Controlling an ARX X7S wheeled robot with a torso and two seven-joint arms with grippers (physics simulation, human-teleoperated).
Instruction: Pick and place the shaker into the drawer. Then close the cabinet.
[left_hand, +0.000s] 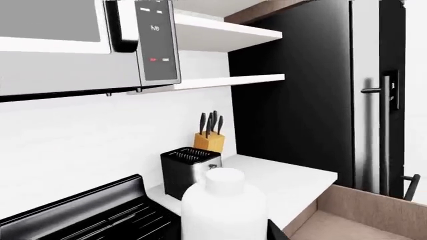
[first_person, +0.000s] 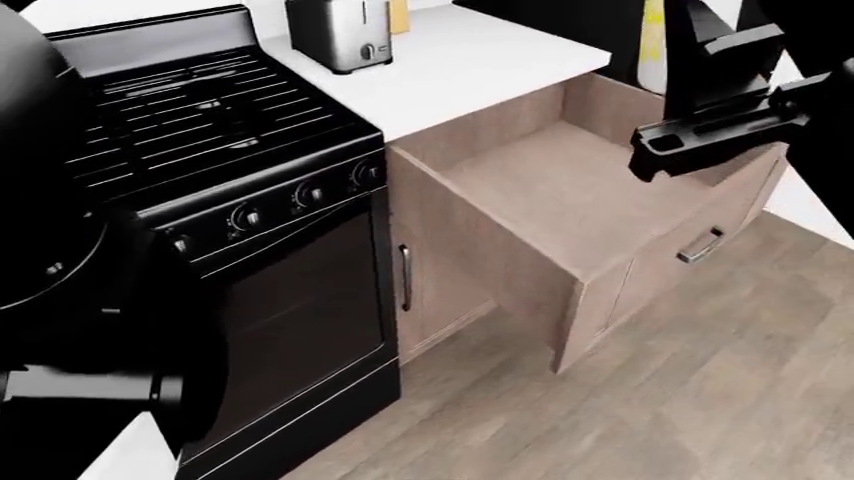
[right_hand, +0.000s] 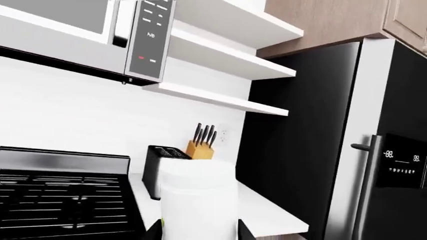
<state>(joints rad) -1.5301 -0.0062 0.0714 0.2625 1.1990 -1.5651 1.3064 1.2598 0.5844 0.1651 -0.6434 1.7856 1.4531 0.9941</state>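
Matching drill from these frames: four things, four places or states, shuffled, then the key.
Things:
1. drawer
2. toaster
3. knife block
4. shaker

Places or states:
A. between the right gripper's fingers
B. pulled open
C. on the counter, next to the stove
D. at the wall behind the toaster, by the fridge

Pairs: 1-B, 2-C, 3-D, 4-A
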